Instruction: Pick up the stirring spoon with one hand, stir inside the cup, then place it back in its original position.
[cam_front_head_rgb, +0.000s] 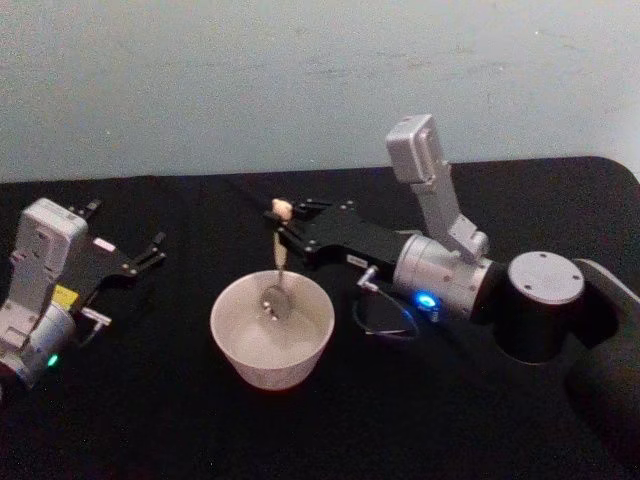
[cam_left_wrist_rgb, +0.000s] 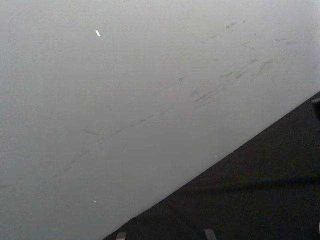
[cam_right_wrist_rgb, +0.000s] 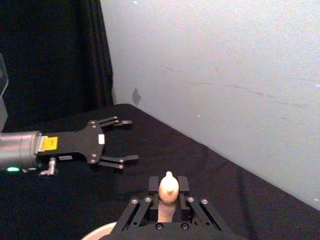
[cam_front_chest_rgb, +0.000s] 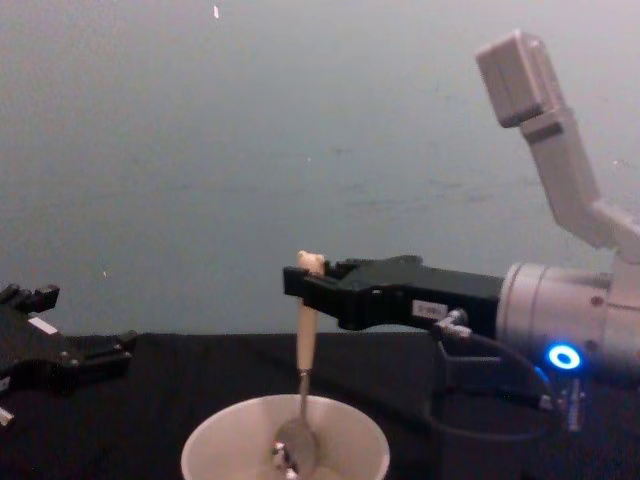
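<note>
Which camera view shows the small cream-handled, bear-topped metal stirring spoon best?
The chest view: the stirring spoon hangs side-on, full length, from the right pincer into the round cream-white cup. The head view foreshortens it; the right wrist view catches its bear-head top.

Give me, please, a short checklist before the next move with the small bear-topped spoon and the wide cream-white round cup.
1. Right gripper shut on the cream-handled metal stirring spoon: ok.
2. Spoon bowl inside the cream-white round cup: ok.
3. Spoon bowl touching the cup's bottom: cannot tell.
4. Cup upright on the black table: ok.
5. Left gripper open, apart from the cup: ok.
</note>
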